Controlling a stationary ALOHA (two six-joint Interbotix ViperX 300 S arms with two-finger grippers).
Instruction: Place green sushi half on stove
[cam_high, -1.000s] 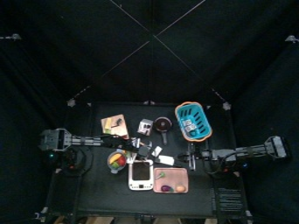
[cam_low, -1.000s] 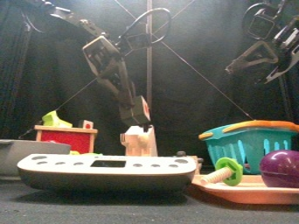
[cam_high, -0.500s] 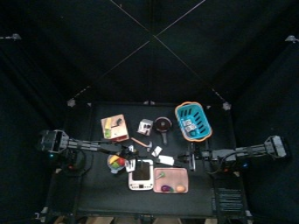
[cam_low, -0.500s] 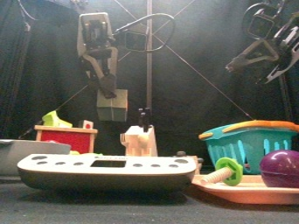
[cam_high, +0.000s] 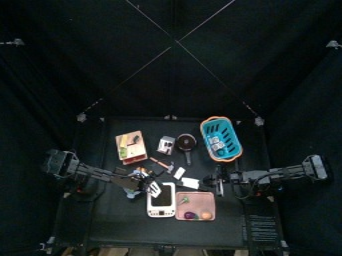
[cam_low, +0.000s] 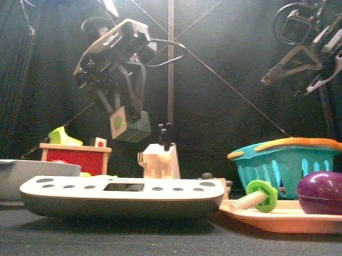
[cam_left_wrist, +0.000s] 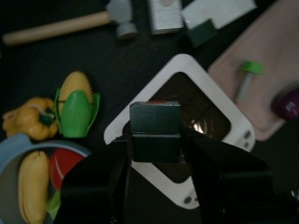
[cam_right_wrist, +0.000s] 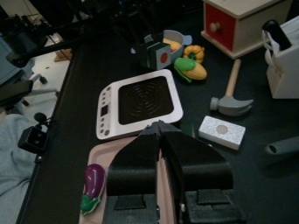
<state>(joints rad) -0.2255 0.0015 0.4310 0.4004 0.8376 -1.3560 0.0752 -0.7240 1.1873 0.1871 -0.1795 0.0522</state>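
Judging from the frames, the task is about halfway done: the green sushi half (cam_left_wrist: 156, 131) is already clamped between the jaws of the left gripper (cam_low: 130, 122) and held in the air above the stove (cam_left_wrist: 187, 114), which lies on the table beside the pink tray (cam_left_wrist: 260, 79). Lowering and release onto the stove top remain. From the stove, the corn (cam_left_wrist: 73, 103) is seen at about 11 o'clock. The right gripper (cam_right_wrist: 167, 144) is kept raised, jaws pressed together, holding nothing.

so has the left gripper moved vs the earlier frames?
Yes. In the top view the left gripper has shifted toward the front edge, closer to the stove, carrying the green sushi half.
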